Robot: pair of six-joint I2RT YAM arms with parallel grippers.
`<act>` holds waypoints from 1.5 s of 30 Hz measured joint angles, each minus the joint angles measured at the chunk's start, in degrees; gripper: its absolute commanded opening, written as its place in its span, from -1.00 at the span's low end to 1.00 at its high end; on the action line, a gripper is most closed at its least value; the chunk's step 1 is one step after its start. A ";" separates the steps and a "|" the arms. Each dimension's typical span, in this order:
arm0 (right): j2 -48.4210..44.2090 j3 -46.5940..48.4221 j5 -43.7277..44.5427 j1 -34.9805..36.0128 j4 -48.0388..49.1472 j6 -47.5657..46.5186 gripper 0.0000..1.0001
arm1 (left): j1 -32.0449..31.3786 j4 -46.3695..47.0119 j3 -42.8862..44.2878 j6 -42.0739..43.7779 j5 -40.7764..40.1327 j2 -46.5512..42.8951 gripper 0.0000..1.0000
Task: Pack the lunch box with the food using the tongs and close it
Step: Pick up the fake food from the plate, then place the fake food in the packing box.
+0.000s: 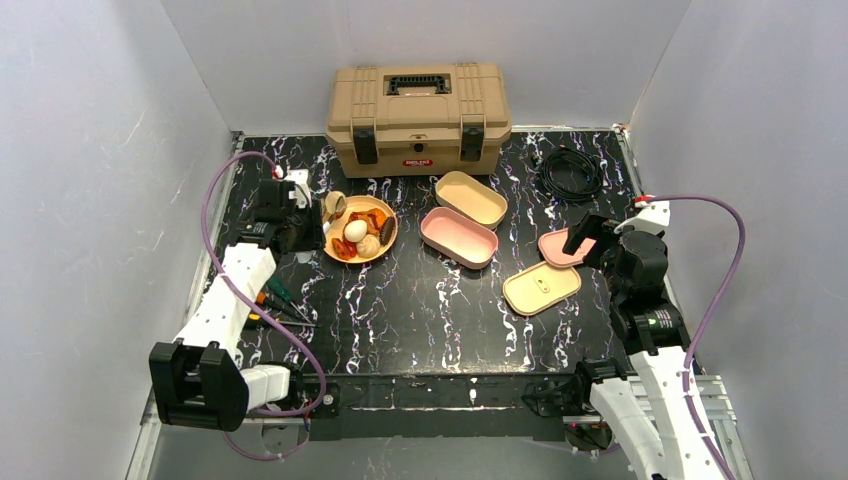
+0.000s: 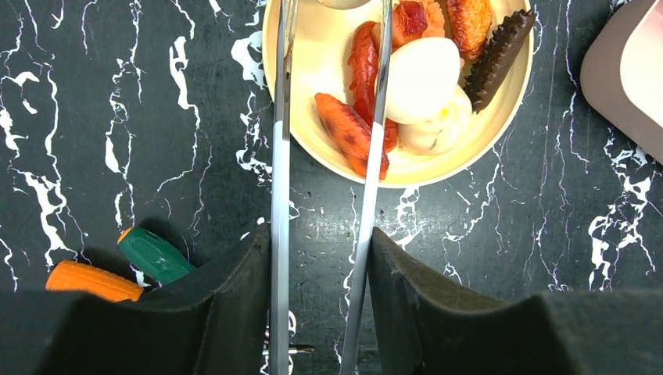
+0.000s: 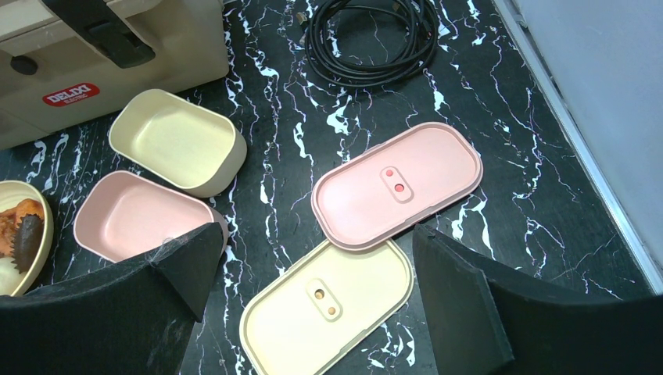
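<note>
My left gripper (image 2: pixel 320 234) is shut on the metal tongs (image 2: pixel 280 156), one arm against each finger. The tongs reach over a tan plate (image 2: pixel 317 47) of food; their tips run out of the top of the left wrist view. On the plate lie a white egg (image 2: pixel 422 78), orange-red chunks (image 2: pixel 344 129), a dark brown piece (image 2: pixel 500 55) and a bun (image 1: pixel 368 245). The lunch box lies open in parts: pink tray (image 1: pixel 459 237), cream tray (image 1: pixel 471 198), pink lid (image 3: pixel 399 183), cream lid (image 3: pixel 328 312). My right gripper (image 3: pixel 317 242) hangs open and empty above the lids.
A tan toolbox (image 1: pixel 418 115) stands at the back. A coiled black cable (image 1: pixel 570 172) lies at the back right. Screwdrivers with a green handle (image 2: pixel 152 254) and an orange handle (image 2: pixel 94 281) lie near the left arm. White walls enclose the table.
</note>
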 measured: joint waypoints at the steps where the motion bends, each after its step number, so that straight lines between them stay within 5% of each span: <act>1: 0.00 0.00 0.00 0.00 0.00 0.00 1.00 | 0.00 0.00 -0.07 -0.02 -0.02 -0.02 -0.74; 10: -0.02 0.00 0.00 0.00 -0.44 0.00 1.00 | -1.05 0.42 -2.08 0.33 3.41 -5.75 -0.69; 19: -0.02 0.26 -0.02 0.00 -1.84 0.02 1.00 | -13.70 2.84 -2.25 2.86 11.28 -10.88 -0.68; 33: -0.33 1.68 0.04 0.00 -3.21 -0.02 1.00 | -27.89 1.81 9.44 4.11 6.45 8.02 -0.69; 45: -0.17 1.90 0.07 0.00 -3.45 -0.02 1.00 | -29.88 -0.39 14.43 3.89 -0.83 16.74 -0.66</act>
